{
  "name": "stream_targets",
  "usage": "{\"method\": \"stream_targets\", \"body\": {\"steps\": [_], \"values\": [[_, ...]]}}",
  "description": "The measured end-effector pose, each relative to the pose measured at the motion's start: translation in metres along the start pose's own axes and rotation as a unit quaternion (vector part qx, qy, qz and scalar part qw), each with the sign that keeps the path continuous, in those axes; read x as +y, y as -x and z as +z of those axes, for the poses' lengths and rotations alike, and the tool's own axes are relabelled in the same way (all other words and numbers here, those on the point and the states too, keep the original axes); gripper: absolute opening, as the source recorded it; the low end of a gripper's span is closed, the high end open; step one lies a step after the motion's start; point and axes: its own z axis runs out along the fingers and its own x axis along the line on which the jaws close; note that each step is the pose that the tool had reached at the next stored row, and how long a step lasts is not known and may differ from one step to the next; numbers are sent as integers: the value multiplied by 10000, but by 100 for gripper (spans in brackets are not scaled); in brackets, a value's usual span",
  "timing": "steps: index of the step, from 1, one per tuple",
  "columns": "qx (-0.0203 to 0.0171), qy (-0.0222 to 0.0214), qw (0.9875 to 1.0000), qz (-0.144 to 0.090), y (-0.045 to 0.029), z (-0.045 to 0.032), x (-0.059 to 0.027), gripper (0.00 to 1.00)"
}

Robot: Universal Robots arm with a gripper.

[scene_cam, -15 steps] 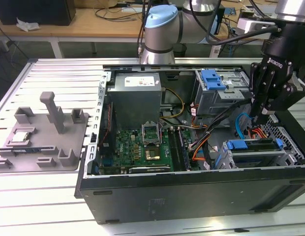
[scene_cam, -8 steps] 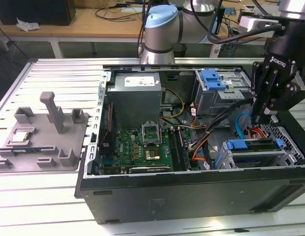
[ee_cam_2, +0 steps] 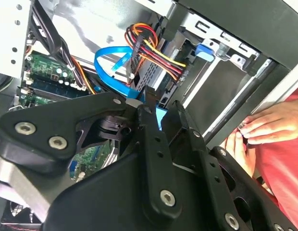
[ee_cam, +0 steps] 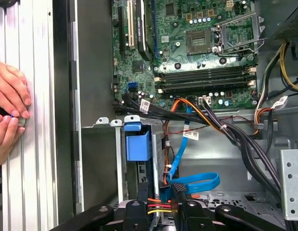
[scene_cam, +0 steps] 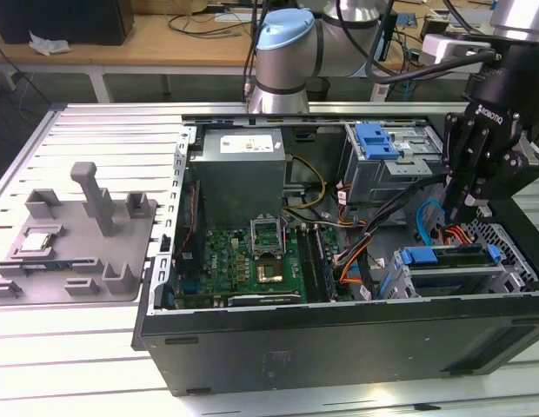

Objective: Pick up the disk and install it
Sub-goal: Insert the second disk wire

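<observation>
The robot's hand (scene_cam: 465,208) hung inside the open computer case (scene_cam: 339,334), at the drive bay (scene_cam: 452,278) on the exterior view's right, just above the disk (scene_cam: 448,258). The disk lay in that bay, its blue rail frame and tab showing along the upper edge. In the second wrist view the fingers (ee_cam_2: 149,139) stood close together over a blue part, but whether they gripped it could not be told.

To seat the disk well, my judgement was to press straight along the bay rails, keeping it level, and to stay clear of the blue data cable (ee_cam: 194,183) and the red-and-yellow power leads (ee_cam_2: 156,50) just beside the fingers.

The first wrist view showed the motherboard (ee_cam: 197,53) with its open processor socket and a person's hands (ee_cam: 9,103) resting on the surface's rail. The exterior view showed a grey fixture tray (scene_cam: 78,243) well apart from the case.
</observation>
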Motion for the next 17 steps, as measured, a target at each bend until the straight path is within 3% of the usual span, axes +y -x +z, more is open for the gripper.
{"method": "stream_targets", "body": {"steps": [8, 10, 12, 15, 17], "values": [[-43, 1, 10000, -3, 10, 7, 0, 33], [-56, 2, 10000, -3, 10, 7, 0, 24], [-66, 2, 10000, -4, 9, 7, 0, 24], [-232, 11, 9997, -15, -10, 12, -2, 24], [-286, 14, 9996, -18, -41, 19, -4, 24]]}}
